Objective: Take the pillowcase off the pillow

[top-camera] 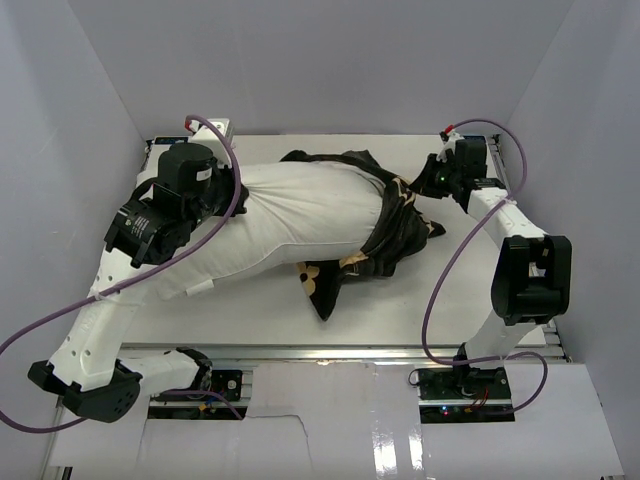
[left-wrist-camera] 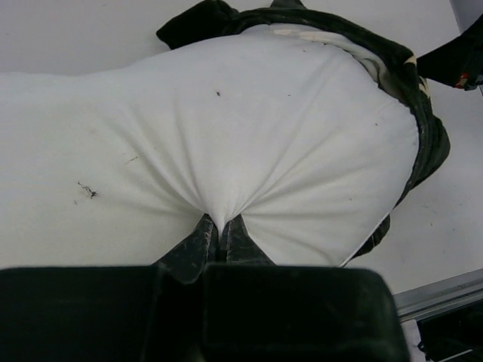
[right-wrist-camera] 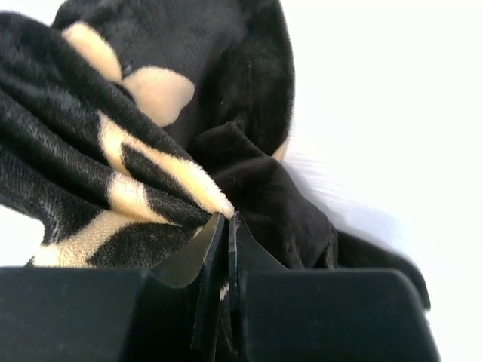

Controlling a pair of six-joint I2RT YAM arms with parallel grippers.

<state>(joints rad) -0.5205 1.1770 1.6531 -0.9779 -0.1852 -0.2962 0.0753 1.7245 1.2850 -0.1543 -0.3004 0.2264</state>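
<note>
The white pillow [top-camera: 300,215] is held up over the table by its left part, its right end still inside the black pillowcase [top-camera: 385,235] with tan flower motifs, which is bunched there and trails toward the front. My left gripper [top-camera: 236,200] sits at the pillow's left part. In the left wrist view the left gripper [left-wrist-camera: 219,228] is shut, pinching a fold of the pillow [left-wrist-camera: 249,128] so the fabric puckers toward it; the pillowcase [left-wrist-camera: 423,128] rims the far end. My right gripper [top-camera: 432,186] is at the pillowcase's back right edge. Seen from the right wrist, the right gripper [right-wrist-camera: 228,220] is shut on the plush pillowcase [right-wrist-camera: 128,173].
Grey enclosure walls stand on the left, back and right. The small white box [top-camera: 207,128] at the back left is part of my left arm's wrist. A metal rail [top-camera: 340,352] runs along the table's front edge, with both arm bases in front of it.
</note>
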